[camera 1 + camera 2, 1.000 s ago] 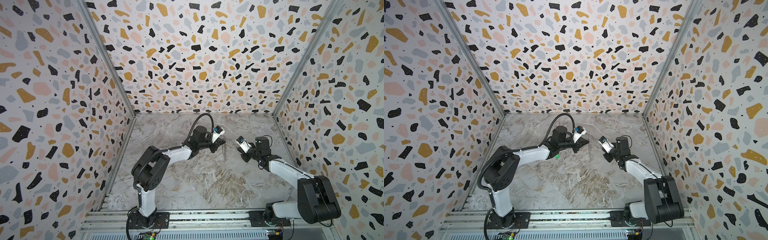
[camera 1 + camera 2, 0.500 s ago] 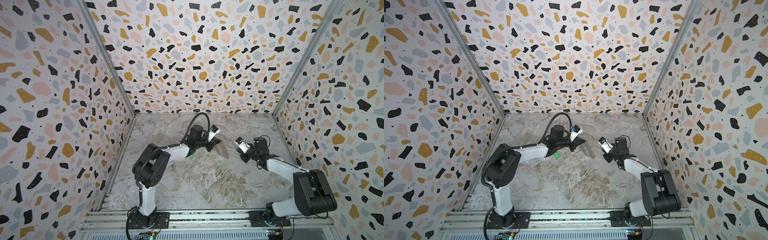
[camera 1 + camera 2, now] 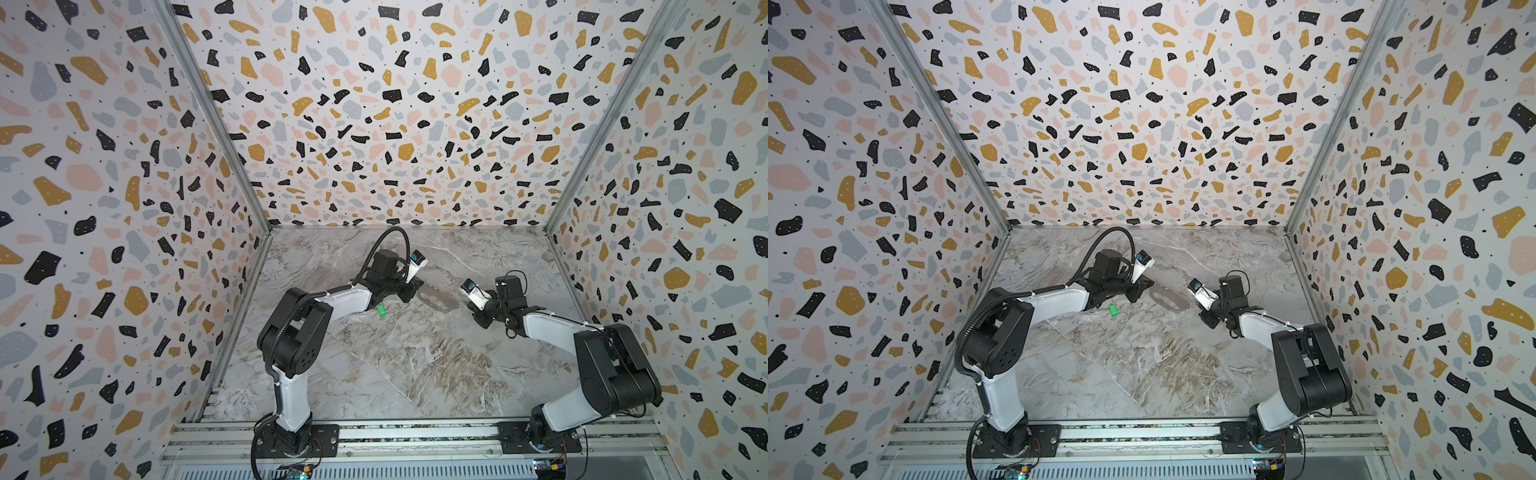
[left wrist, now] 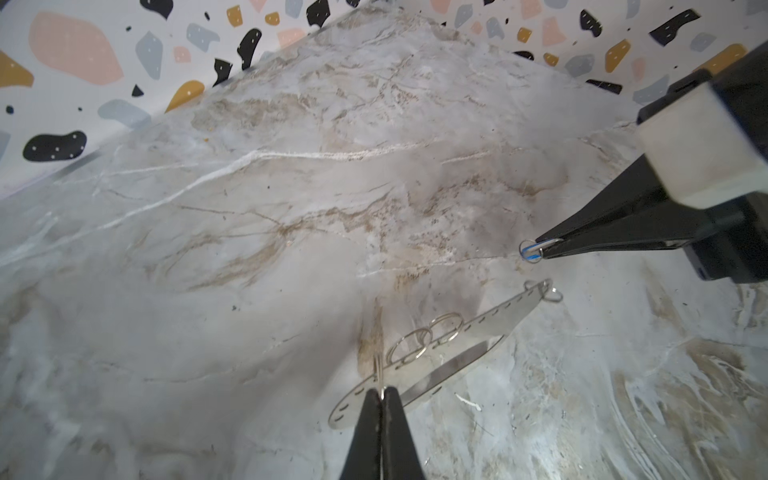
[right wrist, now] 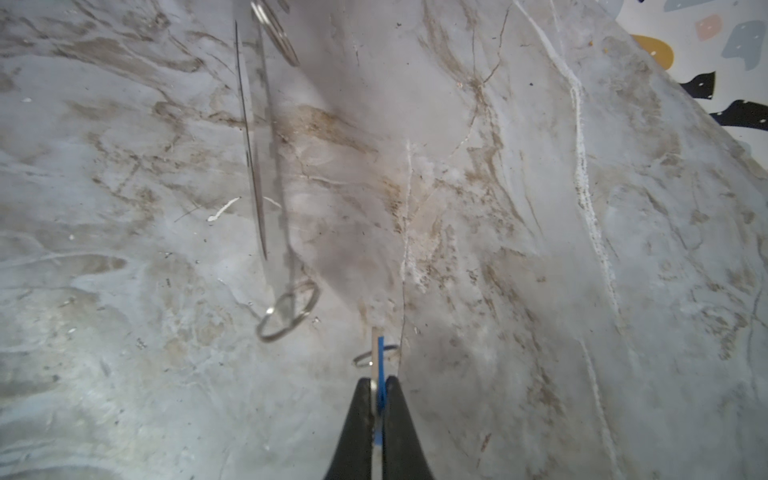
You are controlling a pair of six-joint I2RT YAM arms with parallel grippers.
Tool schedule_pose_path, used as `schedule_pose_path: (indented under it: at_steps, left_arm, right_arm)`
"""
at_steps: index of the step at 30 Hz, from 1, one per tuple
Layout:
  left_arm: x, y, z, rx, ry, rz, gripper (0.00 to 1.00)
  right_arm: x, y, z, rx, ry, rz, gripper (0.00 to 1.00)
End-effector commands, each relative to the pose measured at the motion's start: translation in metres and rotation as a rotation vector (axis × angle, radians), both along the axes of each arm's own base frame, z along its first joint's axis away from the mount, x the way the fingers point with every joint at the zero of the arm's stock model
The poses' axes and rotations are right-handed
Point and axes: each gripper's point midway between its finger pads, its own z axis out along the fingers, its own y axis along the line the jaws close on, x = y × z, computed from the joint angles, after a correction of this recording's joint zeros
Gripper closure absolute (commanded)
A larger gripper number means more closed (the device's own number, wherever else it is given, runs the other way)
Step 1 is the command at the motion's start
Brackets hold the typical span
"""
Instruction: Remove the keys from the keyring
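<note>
Left end effector (image 4: pixel 381 395) grips keyring (image 4: pixel 498 316); right end effector (image 5: pixel 379 384), blue tag (image 5: pixel 380 357).

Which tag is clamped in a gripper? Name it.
The blue tag, pinched edge-on in the right gripper; the green tag lies loose on the table.

No text, label, brand, number or sign can be read in any view.
</note>
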Motion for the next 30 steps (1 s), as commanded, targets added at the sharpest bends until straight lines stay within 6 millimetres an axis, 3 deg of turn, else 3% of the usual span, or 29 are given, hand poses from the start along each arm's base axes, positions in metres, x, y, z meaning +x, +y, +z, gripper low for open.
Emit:
schedule_pose_path:
  at_steps: [1,8,14,19,21,24,28,30]
  left_arm:
    - [0.006,0.009,-0.001,0.009,0.013,0.062,1.0]
    - [0.026,0.019,-0.003,0.036,0.027,0.159,1.0]
    - [0.03,0.035,-0.016,0.058,0.076,0.231,1.0]
    - [0.031,0.042,-0.018,0.043,0.088,0.265,0.99]
    - [0.033,0.042,-0.015,0.036,0.087,0.274,0.9]
    - [0.035,0.043,-0.005,0.022,0.065,0.283,0.74]
    - [0.034,0.047,0.019,-0.023,0.003,0.302,0.56]
    - [0.034,0.053,0.035,-0.04,-0.029,0.323,0.51]
  right_arm:
    - [0.008,0.005,0.01,-0.004,-0.024,0.013,1.0]
    - [0.014,0.003,0.002,-0.032,-0.008,-0.003,0.99]
    - [0.013,-0.003,-0.011,-0.061,0.038,-0.031,0.97]
    - [0.014,-0.004,-0.015,-0.063,0.054,-0.043,0.89]
    - [0.016,-0.003,-0.015,-0.057,0.057,-0.045,0.85]
    - [0.019,-0.003,-0.012,-0.053,0.049,-0.057,0.69]
    - [0.026,-0.005,0.001,-0.05,0.017,-0.084,0.54]
    - [0.035,-0.012,0.015,-0.042,-0.02,-0.134,0.5]
